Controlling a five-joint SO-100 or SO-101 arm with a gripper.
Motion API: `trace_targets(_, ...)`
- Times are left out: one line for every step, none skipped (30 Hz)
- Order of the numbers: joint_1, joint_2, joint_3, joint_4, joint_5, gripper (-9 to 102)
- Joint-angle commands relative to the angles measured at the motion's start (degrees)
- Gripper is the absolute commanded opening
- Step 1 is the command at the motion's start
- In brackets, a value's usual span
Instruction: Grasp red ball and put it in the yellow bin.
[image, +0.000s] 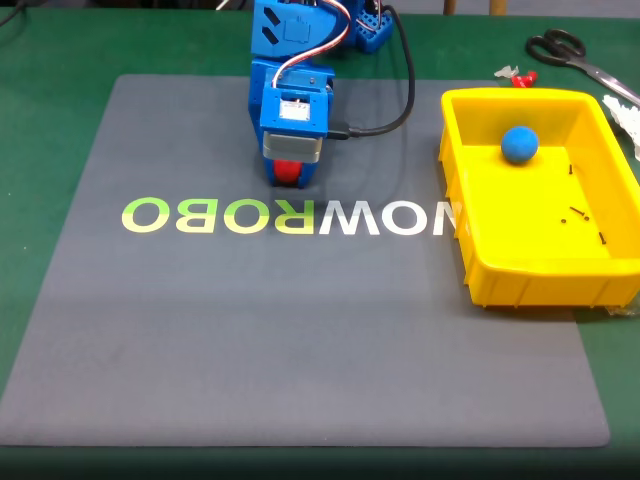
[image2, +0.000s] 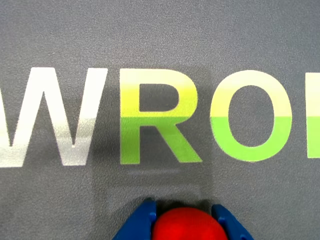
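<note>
Two blue fingers (image2: 145, 222) are seen pressed against the sides of the red ball (image2: 186, 225) at the bottom edge of the wrist view, so the hand (image2: 184, 220) is judged closed on it. In the fixed view the hand (image: 288, 176) is placed low over the grey mat (image: 300, 330), upper centre of the frame, just above the printed lettering, with the ball (image: 288, 172) showing between the fingertips. The bin (image: 470, 250) is set at the right of the frame, well apart from the hand, and a blue ball (image: 519, 144) already lies inside it. A slip is the main risk: the ball looks soft and round and is held only at its sides, so it could be squeezed out during the lift or swing. The bin's near wall could also be clipped if the carry is kept too low.
</note>
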Motion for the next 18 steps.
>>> trace_targets(-0.2,0.2,-3.3,-1.1,0.7,0)
trace_targets(-0.2,0.0,-3.5,-1.1,0.7,0)
trace_targets(-0.1,-0.1,-3.5,-1.1,0.7,0)
trace_targets(-0.1,-0.1,-3.5,-1.1,0.7,0)
trace_targets(-0.1,-0.2,-3.5,-1.1,0.7,0)
trace_targets(-0.1,-0.2,-3.6,-1.1,0.7,0)
trace_targets(-0.1,-0.1,-3.7,-1.1,0.7,0)
trace_targets(-0.2,0.2,-3.8,-1.2,0.7,0)
trace_targets(-0.2,0.4,-3.9,-1.3,0.8,0)
trace_targets(-0.3,0.7,-4.0,-1.3,1.0,0)
trace_targets(-0.4,1.1,-4.0,-1.3,1.0,0)
trace_targets(-0.4,1.6,-4.1,-1.3,1.0,0)
trace_targets(-0.5,2.2,-4.2,-1.3,1.0,0)
trace_targets(-0.6,2.9,-4.2,-1.3,1.0,0)
trace_targets(-0.7,3.8,-4.2,-1.3,1.0,0)
trace_targets(-0.8,4.7,-4.2,-1.4,1.1,0)
trace_targets(-1.0,5.7,-4.2,-1.4,1.1,0)
trace_targets(-1.1,6.7,-4.2,-1.4,1.1,0)
